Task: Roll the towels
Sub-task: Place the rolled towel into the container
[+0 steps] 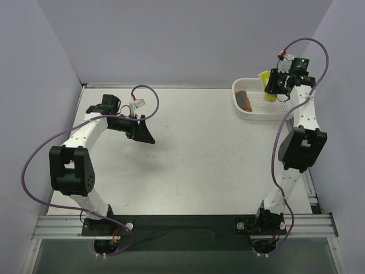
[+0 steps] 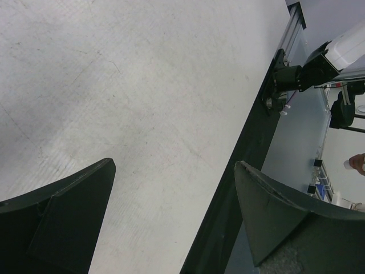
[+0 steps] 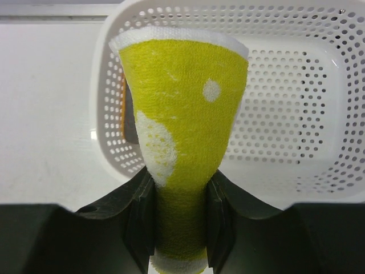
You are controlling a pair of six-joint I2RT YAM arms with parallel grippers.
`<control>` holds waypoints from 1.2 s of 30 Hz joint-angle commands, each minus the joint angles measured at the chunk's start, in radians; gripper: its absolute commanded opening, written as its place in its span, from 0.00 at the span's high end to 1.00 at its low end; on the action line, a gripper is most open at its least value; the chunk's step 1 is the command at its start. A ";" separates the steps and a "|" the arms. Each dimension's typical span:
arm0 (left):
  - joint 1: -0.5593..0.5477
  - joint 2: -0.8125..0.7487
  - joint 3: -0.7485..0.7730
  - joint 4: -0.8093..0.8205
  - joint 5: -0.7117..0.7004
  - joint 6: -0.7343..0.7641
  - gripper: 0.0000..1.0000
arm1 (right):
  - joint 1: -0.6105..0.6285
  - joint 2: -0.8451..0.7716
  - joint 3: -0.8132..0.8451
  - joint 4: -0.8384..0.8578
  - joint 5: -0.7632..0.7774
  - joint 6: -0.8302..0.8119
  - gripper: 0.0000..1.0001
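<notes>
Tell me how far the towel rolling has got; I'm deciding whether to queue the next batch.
Looks done: the orange towel lies in the basket, apparently rolled. In hand: the right claw grips the rolled yellow towel at the basket. Left: probably just setting it down inside. The left claw is open and empty.

No text, brand or number is legible; none on the yellow towel [image 3: 182, 131]; none on the white basket [image 3: 285, 114].
</notes>
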 commanded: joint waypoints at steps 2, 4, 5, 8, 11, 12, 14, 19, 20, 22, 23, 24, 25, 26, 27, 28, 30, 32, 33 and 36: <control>0.004 0.016 -0.004 0.051 -0.004 -0.025 0.03 | 0.022 0.125 0.124 -0.038 0.049 -0.053 1.00; 0.005 0.019 -0.008 0.051 -0.002 -0.030 0.03 | 0.022 0.180 0.154 -0.036 0.063 -0.053 1.00; 0.005 0.021 -0.010 0.049 -0.002 -0.034 0.02 | 0.022 0.199 0.177 -0.036 0.067 -0.056 1.00; 0.009 0.024 -0.025 0.051 -0.002 -0.030 0.03 | 0.024 0.260 0.195 -0.036 0.076 -0.048 1.00; 0.022 0.036 -0.028 0.051 -0.004 -0.027 0.03 | 0.024 0.312 0.223 -0.030 0.093 -0.035 1.00; 0.025 0.039 -0.027 0.051 -0.001 -0.031 0.03 | 0.024 0.332 0.232 -0.026 0.099 -0.032 1.00; 0.033 0.050 -0.024 0.051 0.004 -0.033 0.03 | 0.024 0.343 0.237 -0.013 0.127 -0.027 1.00; 0.044 0.067 -0.024 0.051 0.007 -0.034 0.03 | 0.033 0.380 0.249 0.020 0.179 -0.036 1.00; 0.044 0.068 -0.024 0.051 0.004 -0.034 0.03 | 0.035 0.387 0.253 0.022 0.179 -0.038 1.00; 0.044 0.076 -0.019 0.051 -0.002 -0.037 0.03 | 0.041 0.409 0.255 0.022 0.168 -0.030 1.00; 0.045 0.076 -0.012 0.049 -0.010 -0.039 0.03 | 0.045 0.416 0.255 0.022 0.167 -0.027 1.00; 0.045 0.074 -0.007 0.049 -0.013 -0.038 0.03 | 0.050 0.429 0.253 0.026 0.170 -0.027 0.99; 0.050 0.071 -0.001 0.049 -0.016 -0.038 0.03 | 0.055 0.436 0.269 0.016 0.178 -0.027 0.98; 0.051 0.073 0.004 0.049 -0.018 -0.039 0.02 | 0.056 0.441 0.272 0.022 0.178 -0.025 0.96; 0.055 0.071 0.017 0.046 -0.019 -0.041 0.03 | 0.061 0.443 0.273 0.025 0.181 -0.024 0.95; 0.056 0.073 0.022 0.045 -0.018 -0.042 0.03 | 0.064 0.444 0.276 0.027 0.187 -0.024 0.94; 0.058 0.073 0.034 0.038 -0.016 -0.045 0.03 | 0.073 0.450 0.281 0.028 0.202 -0.030 0.90; 0.058 0.073 0.038 0.037 -0.007 -0.048 0.03 | 0.075 0.450 0.281 0.028 0.208 -0.030 0.82; 0.058 0.074 0.039 0.037 -0.004 -0.053 0.03 | 0.078 0.452 0.281 0.028 0.207 -0.032 0.79; 0.058 0.082 0.039 0.038 0.001 -0.057 0.03 | 0.082 0.450 0.280 0.028 0.211 -0.045 0.76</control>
